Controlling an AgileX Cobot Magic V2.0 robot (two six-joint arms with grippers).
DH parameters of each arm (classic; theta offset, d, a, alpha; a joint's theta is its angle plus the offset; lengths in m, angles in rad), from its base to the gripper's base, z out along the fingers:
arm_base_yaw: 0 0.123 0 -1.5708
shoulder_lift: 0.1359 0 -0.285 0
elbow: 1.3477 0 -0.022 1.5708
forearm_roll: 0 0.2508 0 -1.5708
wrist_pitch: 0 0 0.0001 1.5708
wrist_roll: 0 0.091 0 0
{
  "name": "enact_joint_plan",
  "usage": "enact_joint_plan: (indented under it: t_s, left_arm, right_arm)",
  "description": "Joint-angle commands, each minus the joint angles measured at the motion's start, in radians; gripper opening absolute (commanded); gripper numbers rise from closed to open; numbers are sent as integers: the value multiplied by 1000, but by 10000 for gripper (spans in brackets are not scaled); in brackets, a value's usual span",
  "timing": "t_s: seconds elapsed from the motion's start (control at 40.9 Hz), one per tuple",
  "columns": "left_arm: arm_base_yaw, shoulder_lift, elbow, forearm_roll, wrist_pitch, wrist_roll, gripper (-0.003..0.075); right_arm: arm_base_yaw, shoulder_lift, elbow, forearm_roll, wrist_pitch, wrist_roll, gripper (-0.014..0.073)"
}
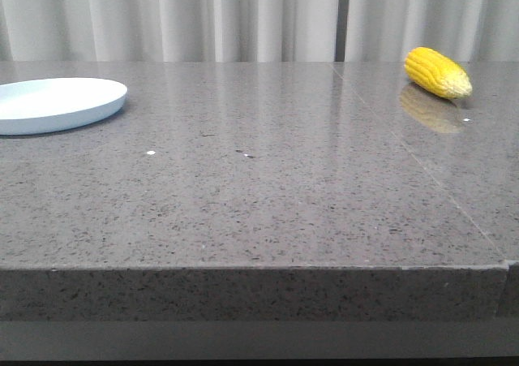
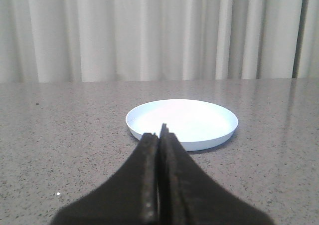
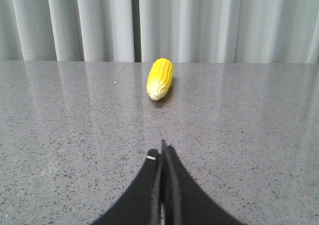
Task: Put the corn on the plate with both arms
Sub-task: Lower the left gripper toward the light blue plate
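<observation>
Grey speckled stone table (image 1: 259, 187) ran back to pale curtains (image 1: 243, 17). I saw the plate (image 1: 57, 105) bare at far left, the corn (image 1: 438, 72) lying far right. My left gripper (image 2: 160, 135) and right gripper (image 3: 163, 152) were both closed, holding nothing.

Polished speckled grey stone table (image 1: 268, 187) mirrors the knobbly corn (image 1: 438, 72); plate (image 1: 57, 104) smooth, matt

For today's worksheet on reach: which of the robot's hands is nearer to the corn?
The right hand. It is shut and aimed at the corn, bare table between them. The left hand, also shut, faces the plate on the table's far left side.
</observation>
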Motion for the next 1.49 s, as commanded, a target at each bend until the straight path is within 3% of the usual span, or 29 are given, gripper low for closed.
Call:
enact_joint_plan:
  t_s: [0.0, 0.612, 0.808, 1.003, 1.175, 1.469]
  left_arm:
    - [4, -17, 21, -7, -84, -10, -20]
    - [4, -17, 21, -7, -87, -10, -20]
    - [4, -17, 6, -7, -156, -10, -20]
    - [4, -11, -169, -7, -135, -10, -20]
    - [4, 14, -398, -7, 10, -10, -20]
    - [4, 237, -698, -7, 283, -10, -20]
  right_arm:
    - [-6, -16, -25, 1, -84, -2, -87]
    - [-6, -16, -25, 1, -102, -2, -87]
    - [-6, -16, -37, 1, -138, -2, -87]
    - [-6, -16, -193, 1, -60, -2, -87]
    - [-6, 23, -397, 1, 66, -2, -87]
    - [-6, 223, -642, 1, 270, -2, -87]
